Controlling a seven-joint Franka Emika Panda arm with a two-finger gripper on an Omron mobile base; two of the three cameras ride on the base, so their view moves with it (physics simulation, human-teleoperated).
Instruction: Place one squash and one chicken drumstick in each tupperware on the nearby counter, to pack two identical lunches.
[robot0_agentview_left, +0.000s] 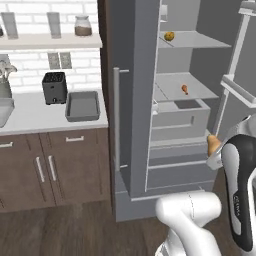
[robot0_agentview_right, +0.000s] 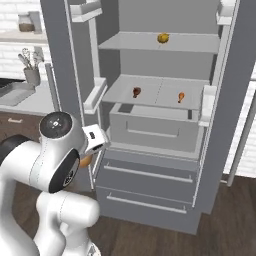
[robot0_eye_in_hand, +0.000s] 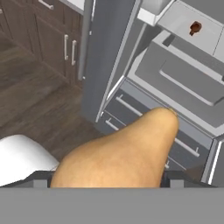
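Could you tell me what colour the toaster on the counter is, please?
Black; the toaster shows best in the left base view.

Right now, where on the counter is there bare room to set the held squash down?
The grey tupperware beside the black toaster looks empty. Bare counter lies between the other tupperware and the toaster. The gripper is shut on the squash.

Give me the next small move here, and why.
Probably swing the arm left toward the counter and carry the squash to the tupperware. The pear-shaped squash sits between the fingers, already out of the open fridge, and the grey tupperware beside the toaster looks empty. A drumstick remains on the fridge shelf for later.
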